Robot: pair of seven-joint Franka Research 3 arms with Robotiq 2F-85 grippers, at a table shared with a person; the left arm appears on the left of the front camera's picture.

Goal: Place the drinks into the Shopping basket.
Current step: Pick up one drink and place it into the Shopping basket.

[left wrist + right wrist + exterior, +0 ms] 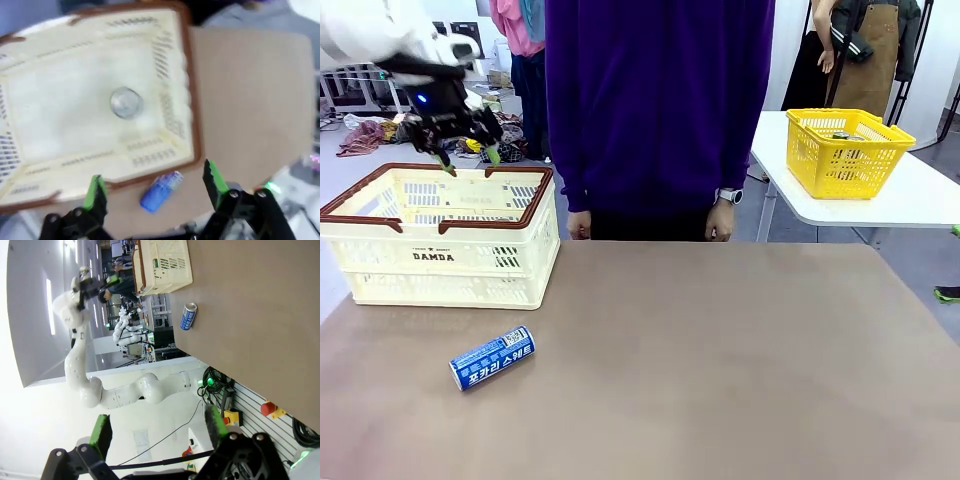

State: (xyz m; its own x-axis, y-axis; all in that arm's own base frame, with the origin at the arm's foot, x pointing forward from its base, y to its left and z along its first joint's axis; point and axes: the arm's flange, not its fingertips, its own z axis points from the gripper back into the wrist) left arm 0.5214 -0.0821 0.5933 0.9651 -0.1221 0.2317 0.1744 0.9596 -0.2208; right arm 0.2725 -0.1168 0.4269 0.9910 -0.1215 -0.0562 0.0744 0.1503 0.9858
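"DAMDA" on Shopping basket (380, 272) front wall; white Korean txt "포카리 스웨트" on blue can (492, 358).

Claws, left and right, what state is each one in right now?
Left claw: open, empty, above the Shopping basket.
Right claw: open, empty.

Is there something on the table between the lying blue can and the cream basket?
Nothing visible. The blue can lies on bare table in front of the Shopping basket; only the basket's near wall must be cleared. Another can stands inside, near the middle.
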